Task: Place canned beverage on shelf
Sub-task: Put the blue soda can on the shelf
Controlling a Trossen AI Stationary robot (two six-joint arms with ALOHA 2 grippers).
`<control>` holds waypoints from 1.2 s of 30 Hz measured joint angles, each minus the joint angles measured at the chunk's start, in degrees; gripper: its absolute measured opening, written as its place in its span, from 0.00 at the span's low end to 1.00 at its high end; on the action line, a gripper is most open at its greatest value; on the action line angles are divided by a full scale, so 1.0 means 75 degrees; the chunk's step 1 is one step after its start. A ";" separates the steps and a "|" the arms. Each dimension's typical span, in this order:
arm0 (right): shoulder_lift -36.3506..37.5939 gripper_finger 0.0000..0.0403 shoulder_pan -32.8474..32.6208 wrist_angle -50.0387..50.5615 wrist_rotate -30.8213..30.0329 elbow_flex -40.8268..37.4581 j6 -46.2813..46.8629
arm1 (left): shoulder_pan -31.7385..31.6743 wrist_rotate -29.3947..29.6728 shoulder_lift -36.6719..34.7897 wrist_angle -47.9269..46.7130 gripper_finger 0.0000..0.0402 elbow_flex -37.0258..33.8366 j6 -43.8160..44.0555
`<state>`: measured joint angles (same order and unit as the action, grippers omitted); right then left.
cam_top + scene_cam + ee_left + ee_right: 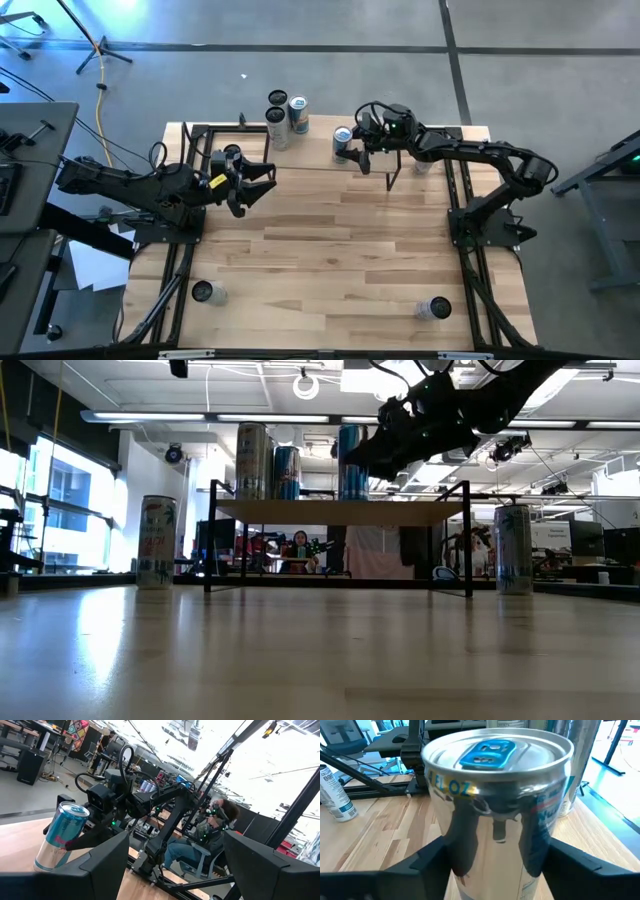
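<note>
4 cans (pixel 343 140) on shelf (pixel 296 144), more on table (pixel 330 240).

The shelf (pixel 330 150) stands at the upper middle of the high view. On it, three cans (pixel 285 115) cluster toward its left end and one can (pixel 343 141) stands mid-board. Two more cans (pixel 205 292) (pixel 436 309) stand near the table's (pixel 320 240) lower corners.

Silver can (pixel 497 805) with a blue pull-tab and blue lettering (its side mirrors dark shapes), flanked by black gripper fingers (pixel 410 870). Shelf (pixel 340 511): pale wood board on black legs. Worktop (pixel 330 240): light, striped wood planks framed in black.
</note>
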<state>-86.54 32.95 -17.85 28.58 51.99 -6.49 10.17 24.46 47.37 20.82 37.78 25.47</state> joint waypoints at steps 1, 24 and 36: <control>0.0000 0.60 0.0000 0.0000 0.0002 0.0000 -0.0002 | -0.0001 0.0001 0.0000 0.0000 0.74 0.0000 0.0000; 0.0000 0.56 -0.1114 0.0209 -0.2648 0.0899 0.0345 | -0.0002 -0.0002 0.0000 0.0000 0.74 0.0000 -0.0012; -0.1081 0.56 -0.2006 -0.0010 -0.5207 0.1860 0.0732 | 0.0001 -0.0247 -0.0006 -0.0001 0.74 0.0000 -0.0020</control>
<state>-94.65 17.90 -17.92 -10.47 65.93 -1.00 10.17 22.61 47.33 20.81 37.78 25.32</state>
